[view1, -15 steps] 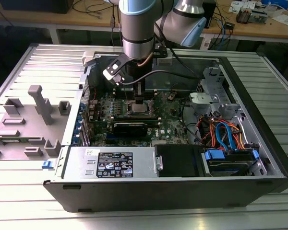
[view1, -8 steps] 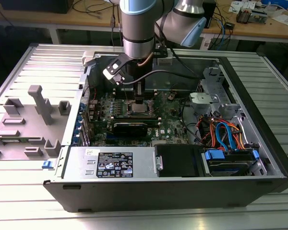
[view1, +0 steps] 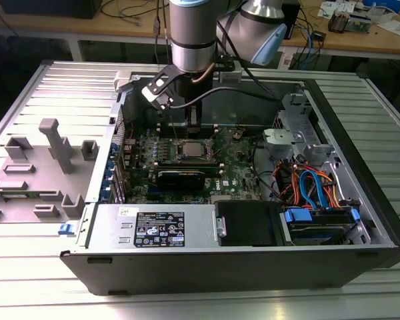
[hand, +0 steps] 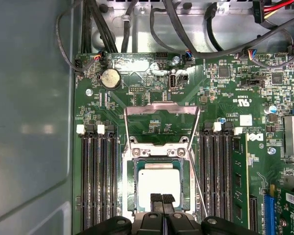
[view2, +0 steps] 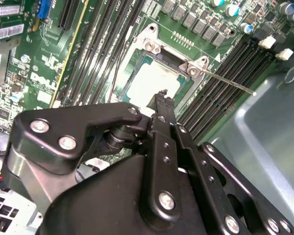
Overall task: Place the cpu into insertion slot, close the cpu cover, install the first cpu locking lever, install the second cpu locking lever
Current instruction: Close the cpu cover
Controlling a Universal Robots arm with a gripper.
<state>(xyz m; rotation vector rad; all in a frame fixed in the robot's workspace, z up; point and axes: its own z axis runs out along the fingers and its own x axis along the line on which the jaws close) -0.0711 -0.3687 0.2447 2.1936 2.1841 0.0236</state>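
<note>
Gripper: I see the gripper clenched, fingertips pressed together with nothing visible between them. In both wrist views the tips sit right over one edge of the cpu; I can't tell if they touch it.
Cpu: the cpu lies flat in the insertion slot, pale metal top up, square to the rim.
Cover: the cpu cover is swung open. It stands up from the side of the slot opposite the gripper, and green board shows through its window.
Lever: one thin locking lever is unlatched. It slants out from a slot corner and passes over the memory slots on that side. I can't make out a second lever clearly.
Board: the motherboard is green, with memory slots flanking the insertion slot on both sides. A coin battery sits beyond the open cover, well apart from the cpu.
Case: the computer case lies on its side with the lid off. Its power supply is along the near wall, and orange and blue cables are on the exterior view's right.
Arm: the arm comes straight down over the middle of the board.
Surface: the ribbed metal surface carries the case. Grey fixture blocks stand on the exterior view's left, apart from the case.
</note>
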